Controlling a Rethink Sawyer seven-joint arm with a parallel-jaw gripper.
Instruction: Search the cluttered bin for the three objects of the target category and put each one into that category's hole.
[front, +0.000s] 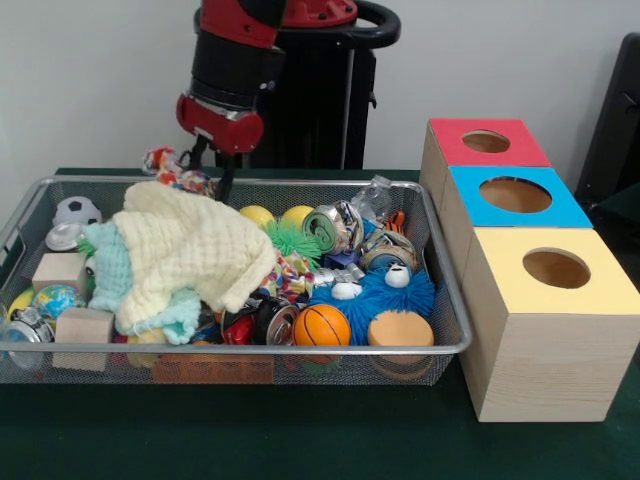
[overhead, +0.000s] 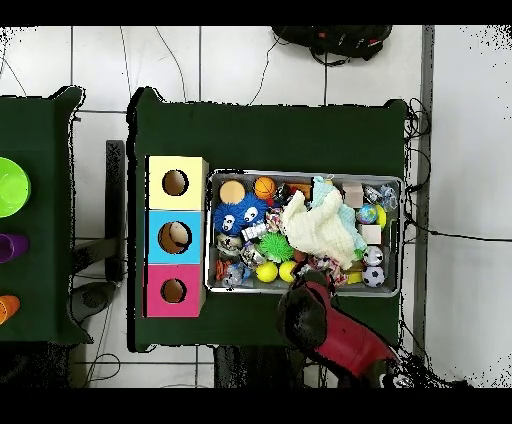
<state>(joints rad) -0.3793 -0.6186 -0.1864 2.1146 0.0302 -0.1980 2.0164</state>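
The wire mesh bin (front: 300, 349) is full of toys; it also shows in the overhead view (overhead: 300, 174). A cream cloth (front: 190, 245) covers its left middle. I see no yellow duck clearly; a yellow bit (front: 148, 338) peeks out under the cloth's near edge, and I cannot tell what it is. The red-topped box's hole (front: 486, 141) is in the middle of its top, and it also shows in the overhead view (overhead: 173, 291). My gripper (front: 213, 170) hangs over the bin's far rim, just behind the cloth, open and empty. In the overhead view the arm hides it.
The blue-topped box (front: 515, 195) and the yellow-topped box (front: 556, 268) stand beside the bin. In the bin are an orange basketball (front: 321, 325), yellow balls (front: 257, 214), a blue fuzzy toy (front: 385, 295), cans and wooden blocks (front: 82, 326). A green bowl (overhead: 10, 186) sits on a side table.
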